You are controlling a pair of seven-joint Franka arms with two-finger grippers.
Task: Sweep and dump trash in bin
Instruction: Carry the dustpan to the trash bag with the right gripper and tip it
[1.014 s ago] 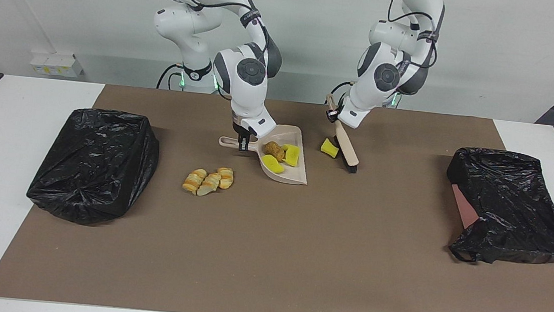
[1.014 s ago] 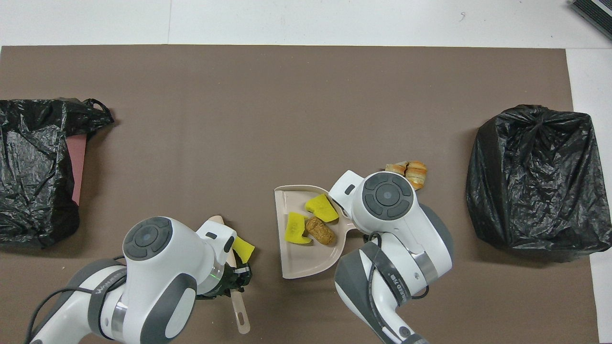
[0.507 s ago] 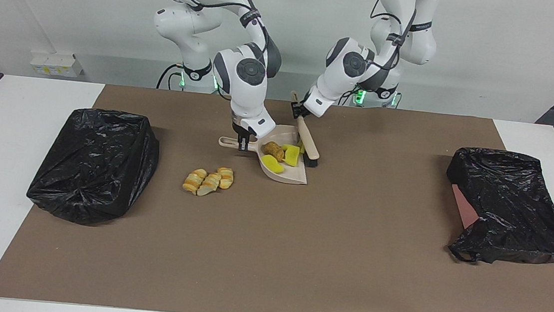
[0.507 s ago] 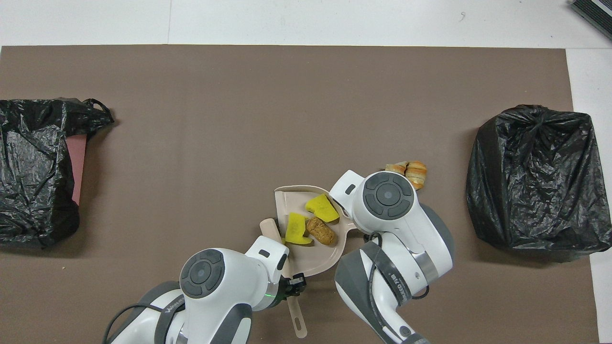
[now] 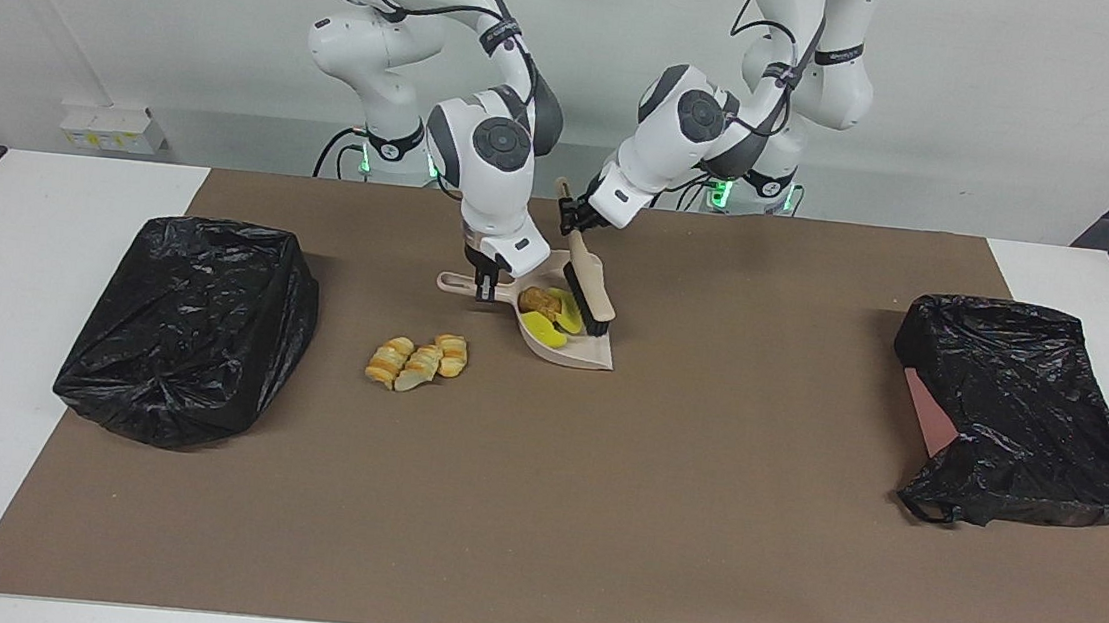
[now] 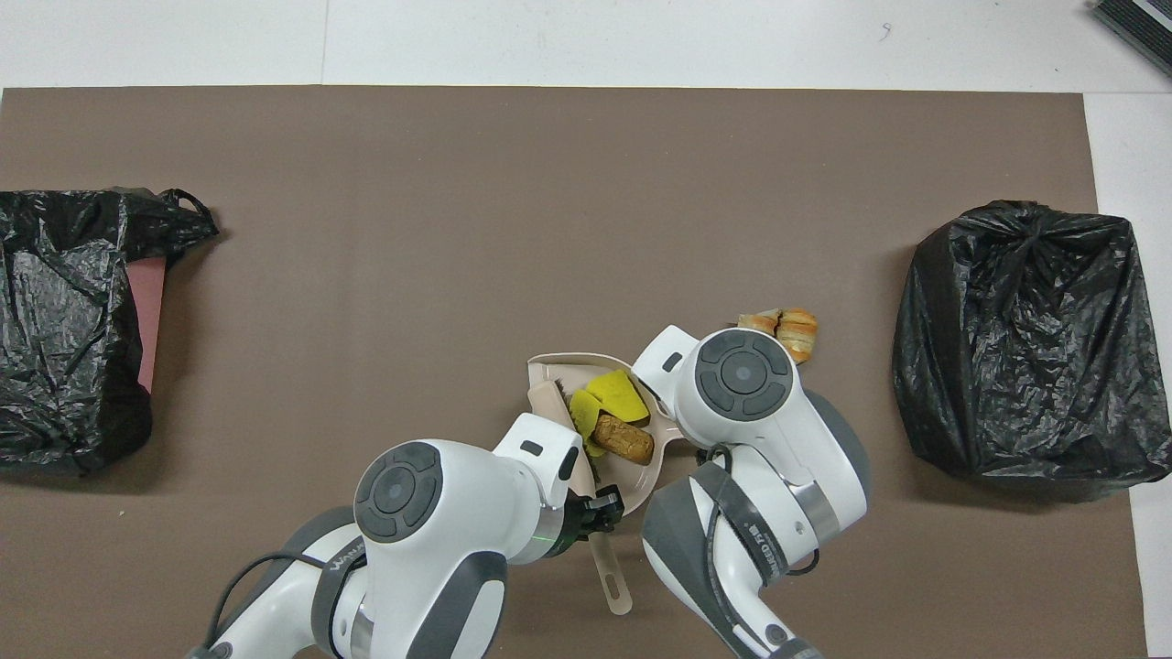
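The beige dustpan lies on the brown mat near the robots. My right gripper is shut on its handle; in the overhead view the arm hides that grip. In the pan a brown lump and yellow sponge chunks are bunched together. My left gripper is shut on the brush, whose dark bristles stand inside the pan against the trash. Striped bread pieces lie on the mat beside the pan, toward the right arm's end.
A bin lined with a black bag stands at the right arm's end of the table. At the left arm's end stands another black-bagged bin, a pinkish side showing.
My left gripper swept the brush toward the right arm's end, pushing the loose yellow sponge chunk into the dustpan. The trash in the pan is now crowded together. The right gripper kept its hold.
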